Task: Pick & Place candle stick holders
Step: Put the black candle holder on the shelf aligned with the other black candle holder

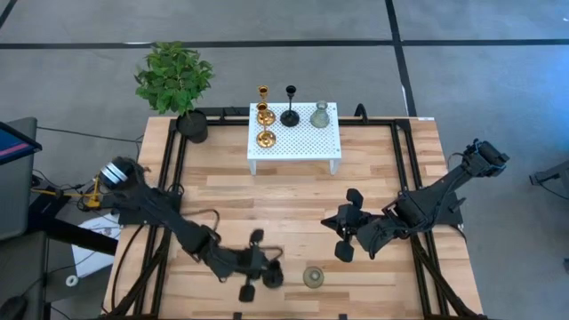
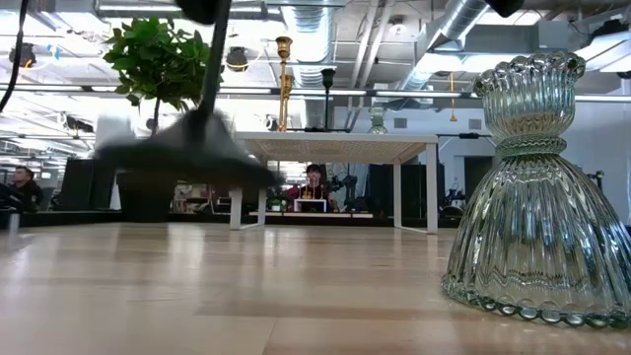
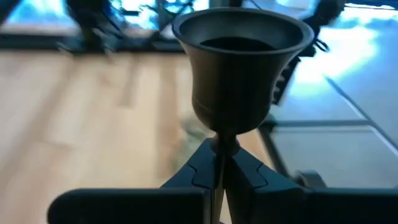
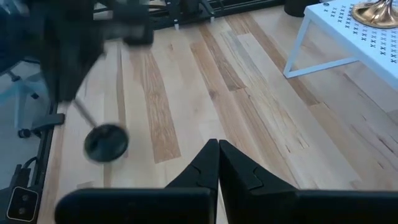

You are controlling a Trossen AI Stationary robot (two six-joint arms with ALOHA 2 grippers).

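Observation:
My left gripper (image 1: 267,267) (image 3: 217,163) is near the table's front edge, shut on a black candle stick holder (image 3: 242,74). That holder also shows blurred in the low view (image 2: 187,153) and in the right wrist view (image 4: 106,142). A grey-green glass holder (image 1: 313,277) (image 2: 532,187) stands on its base on the table just right of it. Two gold holders (image 1: 264,114), one black holder (image 1: 290,116) and one grey-green holder (image 1: 320,114) stand on the white perforated shelf (image 1: 302,142). My right gripper (image 1: 331,222) (image 4: 217,149) is shut and empty over the table's middle right. My left gripper pinches the black holder's thin stem (image 3: 219,144) between its two fingers, just below the cup. The fingers come about level from the table's left and lie across the stem. The holder stands roughly upright, cup up, its base (image 2: 187,158) clear of the table.
A plant in a black pot (image 1: 189,120) stands at the table's far left corner. The white shelf stands on legs at the far middle. Bare wood lies between the shelf and the grippers (image 1: 284,204). People show in the room beyond (image 2: 314,182).

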